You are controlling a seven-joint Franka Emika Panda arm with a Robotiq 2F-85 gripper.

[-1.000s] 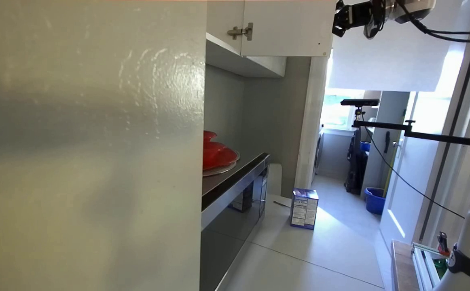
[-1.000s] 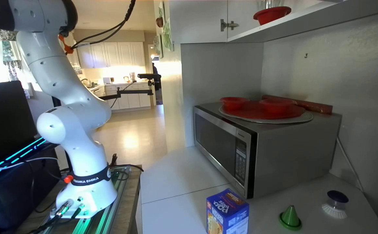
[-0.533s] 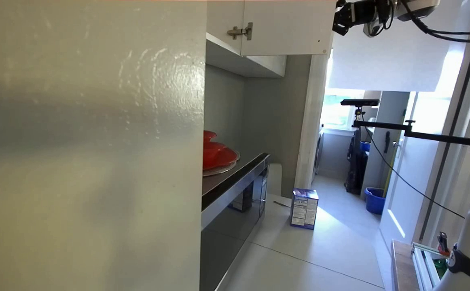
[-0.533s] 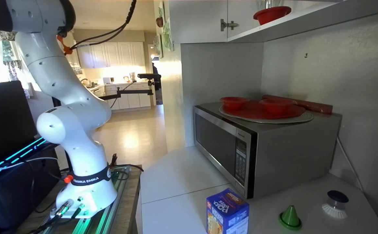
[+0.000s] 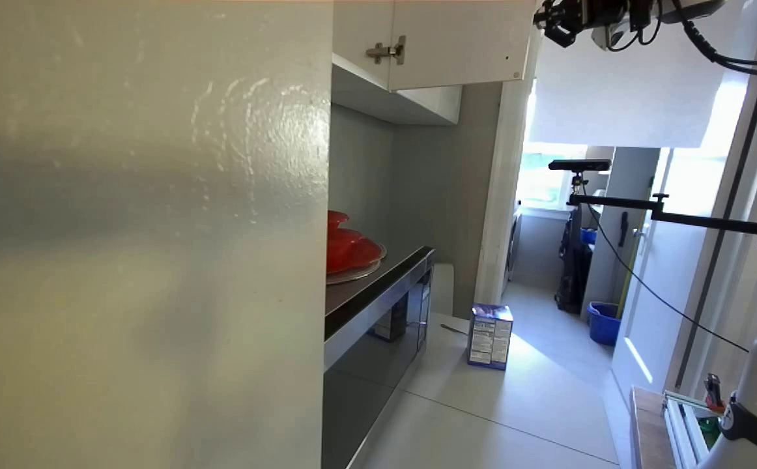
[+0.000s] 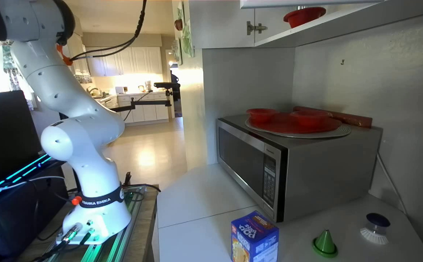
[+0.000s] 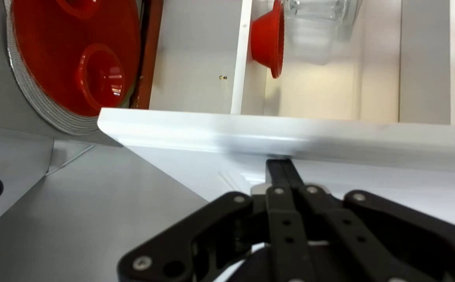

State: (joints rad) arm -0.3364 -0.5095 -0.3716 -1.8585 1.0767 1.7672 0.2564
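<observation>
Wrist view: the gripper (image 7: 280, 160) is seen with its fingers pressed together, nothing held between them. The tips are set at the face of the door (image 7: 368, 137), close by its long free edge. Whether firm contact is made cannot be settled from this angle; the tips are seen dark against the white door.

The door is found ajar at the cabinet (image 6: 350, 29). In an exterior view it is carried by a hinge (image 5: 400, 51), its free edge just beside the gripper. Past that edge, a bowl (image 7: 264, 41) and a glass (image 7: 317, 9) are seen inside the cabinet; the microwave (image 6: 328, 174) is placed below.

Step in hand, by judgement: the door is handled by touch, not by grasp. Fingers are best kept together as one blunt tip, and force is best applied near the free edge, where the most leverage about the hinge is gained. The door's arc should be followed by the wrist — otherwise the tips may be dragged along the face or slipped off the edge. Light, even pressure is advised; the glass could be rattled by a hard knock.
</observation>
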